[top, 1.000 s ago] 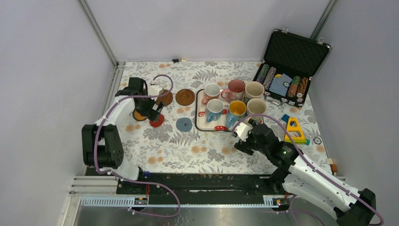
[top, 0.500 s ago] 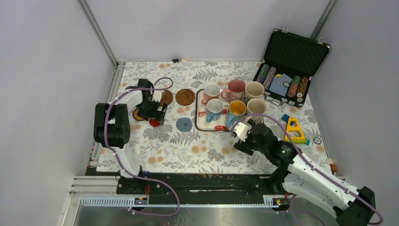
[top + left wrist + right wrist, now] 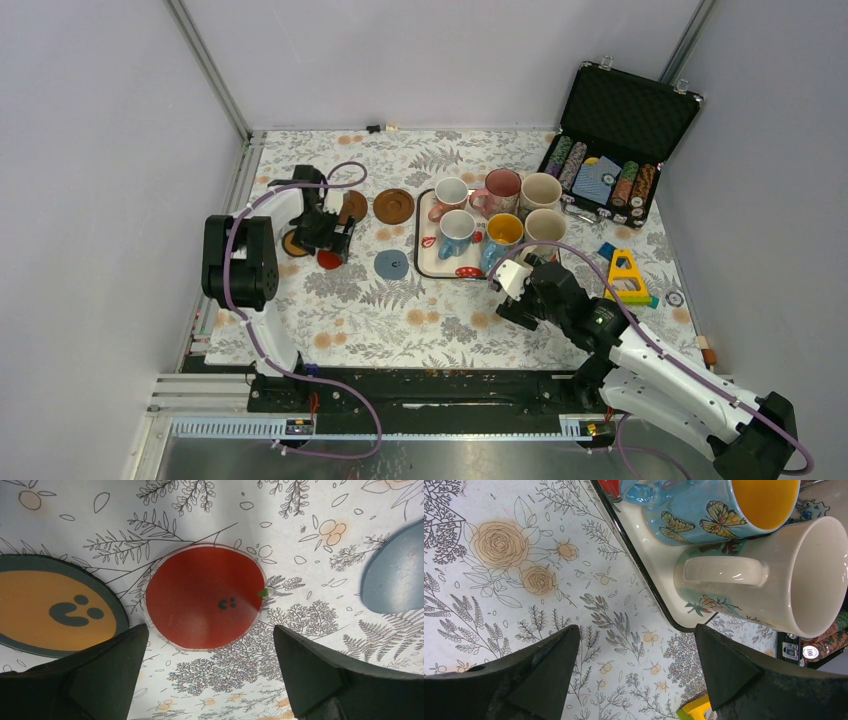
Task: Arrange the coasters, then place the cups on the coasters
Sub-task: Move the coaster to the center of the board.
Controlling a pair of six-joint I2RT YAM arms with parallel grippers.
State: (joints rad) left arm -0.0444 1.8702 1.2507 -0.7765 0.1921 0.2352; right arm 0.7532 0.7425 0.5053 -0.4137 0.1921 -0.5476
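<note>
From above, the left tool (image 3: 335, 245) hangs over the red coaster (image 3: 328, 260) on the tabletop (image 3: 420, 320), fingers apart and holding nothing. The right tool (image 3: 512, 297) stands just short of the near corner of the tray (image 3: 424, 262) of mugs, also apart and empty. The left wrist view puts the red coaster directly beneath the tool, lying flat between its two spread fingers and touched by neither. The black-and-orange coaster (image 3: 55, 610) lies just outside one finger and the grey-blue coaster (image 3: 397, 575) lies beyond the other. The red disc looks thin, stiff and light, and probably slick-faced. Pinching across its edge seems the only hold, so the fingertips would have to reach the cloth. In the right wrist view the cream mug (image 3: 784, 580) sits ahead and to the right of the open fingers, handle towards them, right against the blue butterfly mug (image 3: 704, 515). It looks ceramic, so probably weighty, hard and easily chipped; the rim wall or the handle looks the best grip.
</note>
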